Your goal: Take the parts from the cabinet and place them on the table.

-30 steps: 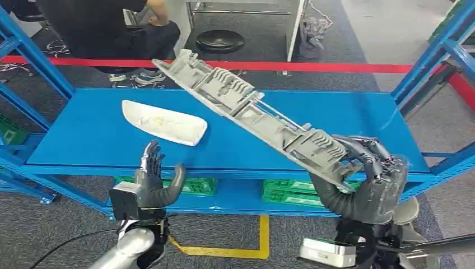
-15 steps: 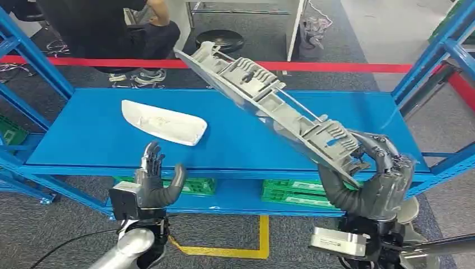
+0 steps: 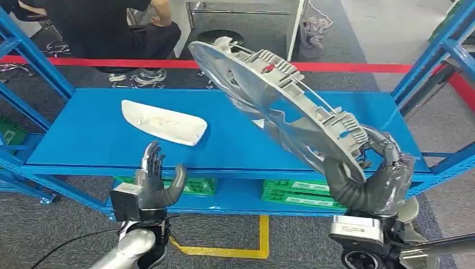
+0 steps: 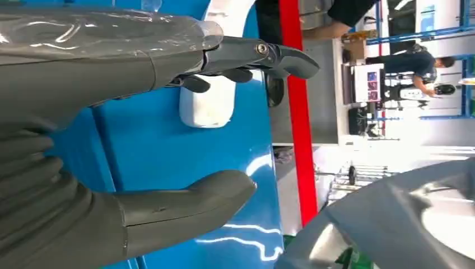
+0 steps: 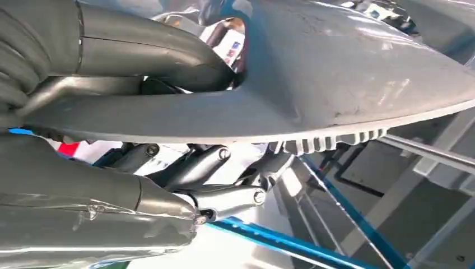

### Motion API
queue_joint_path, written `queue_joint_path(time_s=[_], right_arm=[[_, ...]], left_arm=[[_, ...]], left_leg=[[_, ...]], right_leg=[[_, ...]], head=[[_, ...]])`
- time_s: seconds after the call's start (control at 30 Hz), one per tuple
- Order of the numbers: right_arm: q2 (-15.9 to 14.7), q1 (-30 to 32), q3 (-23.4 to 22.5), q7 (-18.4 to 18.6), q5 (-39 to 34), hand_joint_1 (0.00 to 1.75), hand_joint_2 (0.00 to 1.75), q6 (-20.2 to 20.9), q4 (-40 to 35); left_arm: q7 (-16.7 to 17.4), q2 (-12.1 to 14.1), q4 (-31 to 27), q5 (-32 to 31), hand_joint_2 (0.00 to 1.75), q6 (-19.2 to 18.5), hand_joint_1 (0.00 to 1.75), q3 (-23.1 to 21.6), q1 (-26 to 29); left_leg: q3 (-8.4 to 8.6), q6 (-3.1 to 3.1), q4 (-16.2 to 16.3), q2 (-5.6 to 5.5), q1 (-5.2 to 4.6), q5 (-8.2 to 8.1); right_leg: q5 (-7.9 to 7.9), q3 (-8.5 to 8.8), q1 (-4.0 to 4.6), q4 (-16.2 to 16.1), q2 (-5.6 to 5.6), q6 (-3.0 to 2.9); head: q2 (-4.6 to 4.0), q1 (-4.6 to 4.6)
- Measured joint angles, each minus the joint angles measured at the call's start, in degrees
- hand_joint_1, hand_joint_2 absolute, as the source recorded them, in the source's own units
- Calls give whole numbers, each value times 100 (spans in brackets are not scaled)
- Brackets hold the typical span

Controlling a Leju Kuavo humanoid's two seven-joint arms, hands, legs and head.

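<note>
My right hand (image 3: 372, 182) grips the near end of a long grey ribbed part (image 3: 280, 103), lifted clear above the blue shelf (image 3: 95, 131) and slanting up to the far left. In the right wrist view the grey part (image 5: 336, 84) lies across my right hand (image 5: 140, 168), thumb on one side, fingers (image 5: 224, 199) on the other. A white curved part (image 3: 163, 122) lies flat on the shelf's left half. My left hand (image 3: 154, 179) hovers at the shelf's front edge, fingers spread and holding nothing, in front of the white part (image 4: 210, 103) in the left wrist view, where the same hand (image 4: 112, 140) shows.
Blue uprights (image 3: 33, 61) frame the shelf on both sides. Green crates (image 3: 291, 193) sit on the lower shelf. A person in dark clothes (image 3: 112, 28) sits behind the red stretched tape (image 3: 347, 68), near a black stool (image 3: 219, 39).
My right hand has raised the grey part and rolled it, so its far end swung up and right and its smooth broad face now shows. The left hand has stayed put.
</note>
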Motion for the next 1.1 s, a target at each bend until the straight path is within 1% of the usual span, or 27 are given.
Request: queue_joint_path(time_s=[0.1, 0.23, 0.27, 0.3, 0.33, 0.37, 0.4, 0.43, 0.47, 0.5, 0.53, 0.57, 0.6, 0.63, 0.67, 0.73, 0.77, 0.8, 0.83, 0.87, 0.9, 0.93, 0.97, 1.0, 1.03, 1.07, 1.1], right_arm=[[-28, -4, 50, 280, 374, 175, 175, 0, 0], [-55, -24, 162, 427, 505, 175, 175, 2, 2], [-55, -37, 179, 427, 505, 175, 175, 0, 0], [-64, -52, 190, 427, 505, 175, 175, 0, 2], [-77, -73, 214, 427, 505, 175, 175, 0, 2], [-90, -96, 230, 422, 510, 175, 175, 0, 2], [-103, -100, 252, 409, 514, 175, 175, 0, 4], [-111, -97, 273, 403, 516, 175, 175, 0, 4], [-127, -92, 308, 405, 514, 175, 175, 0, 9], [-149, -93, 332, 405, 514, 175, 175, 0, 15], [-169, -98, 359, 405, 514, 175, 175, 2, 20], [-182, -105, 385, 403, 514, 175, 175, 0, 22], [-188, -108, 413, 400, 514, 175, 175, 0, 22], [-201, -105, 426, 396, 514, 175, 175, 0, 33], [-203, -107, 440, 387, 514, 175, 175, 0, 28], [-221, -106, 477, 392, 505, 175, 175, 0, 37], [-225, -108, 503, 394, 505, 175, 175, 0, 39], [-227, -122, 514, 392, 505, 175, 175, 0, 39], [-227, -133, 529, 390, 505, 175, 175, 2, 39], [-232, -144, 549, 387, 507, 175, 175, 2, 37], [-238, -143, 555, 387, 505, 175, 175, 2, 37], [-241, -141, 562, 387, 505, 175, 175, 2, 39], [-243, -137, 566, 390, 505, 175, 175, 0, 42], [-247, -144, 575, 392, 499, 175, 175, 0, 44], [-251, -161, 588, 394, 499, 175, 175, 0, 44], [-251, -175, 601, 394, 499, 175, 175, 2, 44], [-251, -185, 608, 394, 501, 175, 175, 2, 44]], left_arm=[[-13, 0, -2, -55, 175, -42, 0, -4, 15], [-9, 0, -11, -79, 175, -53, 0, -4, 15], [-9, -2, -22, -90, 175, -50, 0, -4, 12], [-9, -9, -29, -92, 175, -50, 0, -7, 18], [-11, -15, -31, -98, 175, -48, 0, -9, 8], [-11, -18, -31, -101, 175, -50, 0, -9, 5], [-11, -22, -31, -101, 175, -50, 0, -11, 20], [-13, -28, -31, -103, 175, -48, 0, -13, 35], [-11, -31, -31, -103, 175, -48, 0, -15, 53], [-11, -31, -31, -103, 175, -48, 0, -15, 63], [-11, -31, -31, -103, 175, -48, 0, -17, 65], [-13, -33, -31, -103, 175, -48, 0, -20, 65], [-13, -35, -31, -105, 175, -48, 0, -20, 63], [-13, -37, -33, -105, 175, -48, 0, -20, 64], [-13, -39, -37, -107, 175, -48, 0, -20, 56], [-20, -42, -50, -112, 175, -48, 0, -22, 73], [-20, -39, -50, -112, 175, -46, 0, -22, 84], [-20, -39, -59, -112, 175, -44, 0, -22, 88], [-22, -39, -61, -114, 175, -44, 0, -22, 68], [-22, -39, -61, -114, 175, -44, 0, -22, 47], [-20, -39, -61, -114, 175, -44, 0, -22, 50], [-20, -39, -61, -112, 175, -44, 0, -22, 62], [-20, -37, -61, -114, 175, -44, 0, -22, 76], [-18, -35, -61, -112, 175, -44, 0, -22, 84], [-18, -35, -61, -114, 175, -44, 0, -22, 82], [-18, -35, -63, -114, 175, -44, 0, -22, 79], [-18, -35, -64, -116, 175, -44, 0, -22, 76]], left_leg=[[-7, 17, 15, 2, -4, -13], [-24, 64, 27, -6, -37, -44], [3, 85, -44, -18, -16, -30], [71, 110, -110, -30, 48, -8], [96, 123, -123, -56, 54, -9], [99, 132, -123, -71, 55, -12], [103, 136, -122, -99, 51, -16], [103, 139, -119, -125, 50, -23], [109, 132, -115, -188, 55, -29], [124, 116, -114, -250, 65, -40], [143, 93, -101, -319, 79, -55], [168, 59, -77, -393, 98, -77], [176, 6, -36, -458, 116, -113], [139, -30, -15, -511, 97, -123], [74, -74, 46, -596, 98, -120], [26, -171, -11, -715, 140, -49], [17, -211, -20, -798, 144, -35], [0, -229, 27, -613, 142, -73], [-103, -245, 231, -221, 94, -176], [-328, -255, 643, -51, 92, -380], [-607, -256, 1166, -6, 93, -601], [-861, -252, 1628, 0, 93, -764], [-1039, -240, 1929, 0, 92, -803], [-1043, -223, 1899, 1, 89, -708], [-904, -196, 1597, 8, 84, -495], [-613, -145, 1042, 58, 64, -206], [-316, -80, 489, 201, 28, 26]], right_leg=[[-7, 2, -5, -1, 1, 12], [-15, 18, -27, -29, -31, 47], [-31, 75, -17, -41, -47, 73], [-98, 46, -47, 6, -35, 84], [-273, -61, -39, 284, -19, 83], [-475, -275, -34, 723, -1, 87], [-708, -590, -40, 1314, 9, 103], [-832, -832, -40, 1729, 11, 116], [-816, -1025, -47, 1981, 11, 125], [-622, -1028, -59, 1860, 11, 133], [-339, -907, -72, 1508, 15, 131], [-5, -707, -93, 990, 65, 133], [300, -491, -139, 405, 277, 151], [172, -443, -158, 326, 583, 161], [165, -362, -156, 246, 591, 126], [174, -406, -95, 313, 477, 64], [188, -384, -99, 293, 398, 25], [209, -359, -138, 260, 318, -23], [206, -348, -120, 253, 242, -50], [198, -350, -92, 254, 146, -114], [189, -352, -66, 254, 58, -132], [181, -354, -46, 254, -29, -147], [171, -351, -29, 254, -117, -163], [165, -343, -11, 254, -190, -168], [153, -328, 8, 254, -260, -183], [132, -301, 25, 254, -329, -182], [110, -269, 39, 254, -385, -175]], head=[[0, -13], [0, -31], [0, -48], [0, -41], [-2, -4], [0, 38], [0, 85], [0, 85], [0, 90], [-2, 98], [0, 103], [-2, 114], [0, 131], [-2, 142], [0, 144], [-2, 94], [0, 81], [-2, 61], [0, -16], [0, -109], [-2, -129], [-2, -140], [-2, -172], [0, -190], [-2, -214], [-2, -236], [0, -254]])
